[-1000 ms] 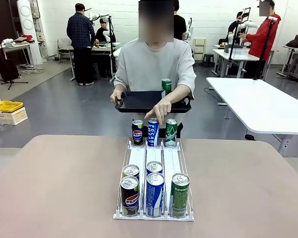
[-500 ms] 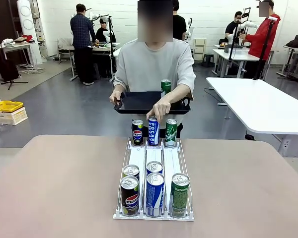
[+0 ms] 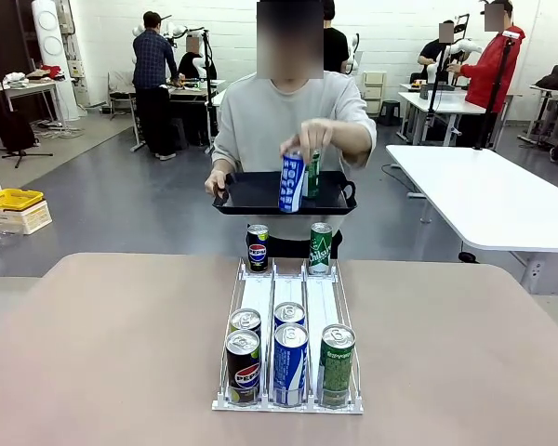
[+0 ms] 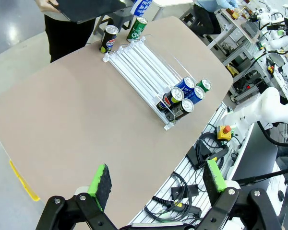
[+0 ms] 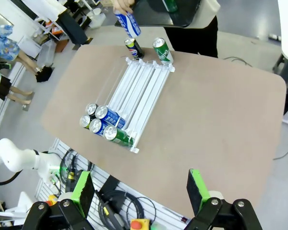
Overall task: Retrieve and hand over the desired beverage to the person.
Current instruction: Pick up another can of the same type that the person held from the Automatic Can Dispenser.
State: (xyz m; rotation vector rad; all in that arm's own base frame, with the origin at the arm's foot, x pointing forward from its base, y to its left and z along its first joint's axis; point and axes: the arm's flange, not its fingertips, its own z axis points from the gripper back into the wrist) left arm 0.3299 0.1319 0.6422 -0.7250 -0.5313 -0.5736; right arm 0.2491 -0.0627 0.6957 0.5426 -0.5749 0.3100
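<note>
The person point(image 3: 288, 116) stands at the far side, holding a black tray point(image 3: 246, 190) with one hand. Their other hand lifts a blue can point(image 3: 291, 181) over the tray, beside a green can point(image 3: 313, 173) standing on it. A white can rack point(image 3: 288, 295) lies mid-table. At its far end stand a Pepsi can point(image 3: 258, 247) and a green can point(image 3: 321, 247); several cans point(image 3: 290, 362) crowd its near end. My left gripper point(image 4: 157, 177) and right gripper point(image 5: 140, 187) hang open and empty, high above the table, well back from the rack point(image 4: 144, 62) point(image 5: 139, 96).
Bare brown tabletop point(image 3: 102, 344) stretches on both sides of the rack. A white table point(image 3: 484, 195) stands off to the back right. Cables and an emergency stop button point(image 4: 224, 130) lie beyond the table's near edge.
The person's hand has taken the blue can from the far end of the rack's middle lane and raised it up to the tray. Both grippers stayed open.
</note>
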